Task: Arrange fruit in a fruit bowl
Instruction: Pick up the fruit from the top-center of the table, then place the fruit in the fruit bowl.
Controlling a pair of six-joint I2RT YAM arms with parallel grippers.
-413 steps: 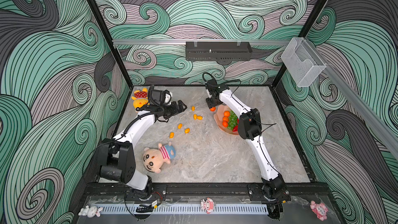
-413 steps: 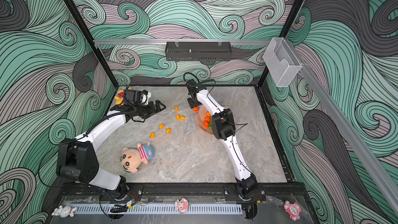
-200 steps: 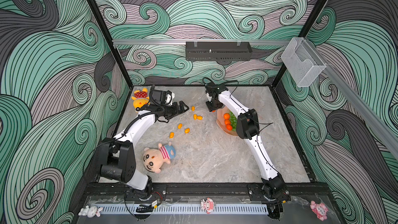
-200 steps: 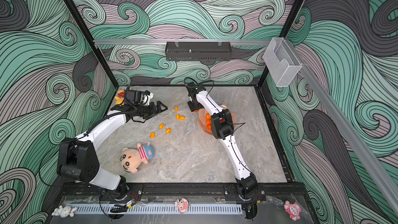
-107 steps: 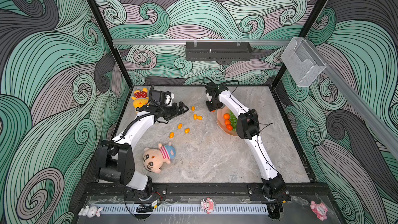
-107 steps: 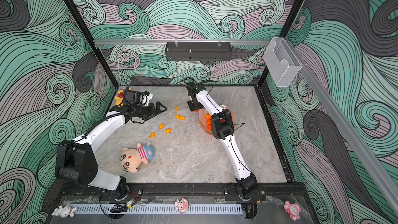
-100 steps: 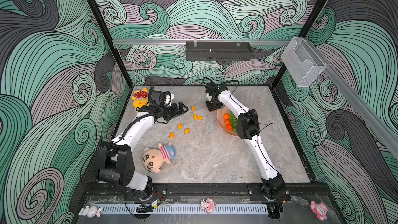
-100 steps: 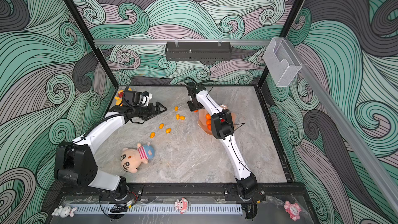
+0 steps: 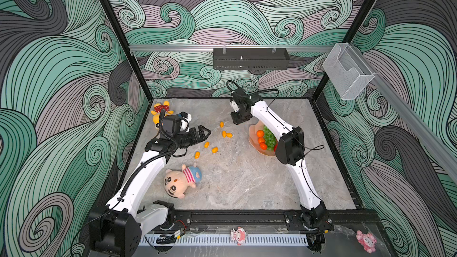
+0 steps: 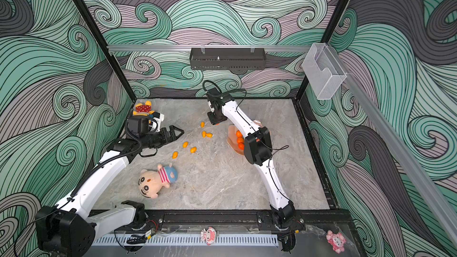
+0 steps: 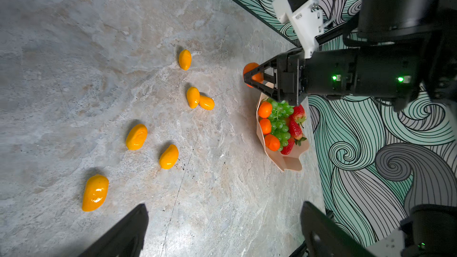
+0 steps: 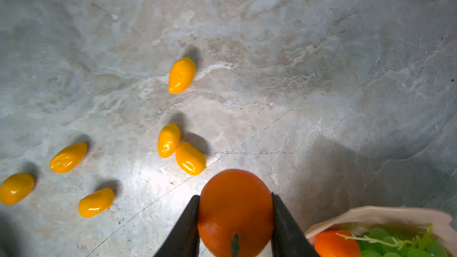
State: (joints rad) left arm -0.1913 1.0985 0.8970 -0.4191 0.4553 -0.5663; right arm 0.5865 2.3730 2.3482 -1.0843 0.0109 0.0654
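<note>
- While the right arm hides part of it in both top views, the fruit bowl (image 9: 254, 142) lies on the table (image 9: 247, 181) on that arm's side. The right gripper (image 9: 238, 119) is just past its far rim, and a tangerine (image 10: 217, 123) shows as a sliver under the claw. Six kumquats (image 9: 214, 149) lie scattered between the bowl and the left gripper (image 9: 207, 135), whose jaws stand spread and empty.
- Left wrist view: the right gripper (image 11: 248, 79) pinches the tangerine (image 11: 249, 69) just beside the bowl's rim (image 11: 284, 165), not over it. The bowl already holds the grape bunch (image 11: 279, 122), strawberries (image 11: 295, 128) and three other tangerines (image 11: 265, 110).
- Right wrist view: both fingers (image 12: 188, 223) press the tangerine (image 12: 235, 206) at its sides, and the bowl's rim (image 12: 383, 213) sits close by. The kumquats (image 12: 181, 75) are loose on the table.
- Step in hand, as judged: carrying a gripped tangerine to the bowl. The next move calls for a short carry over the rim to a free spot, a gentle lowering, then parting the jaws. The kumquats are left to gather.
</note>
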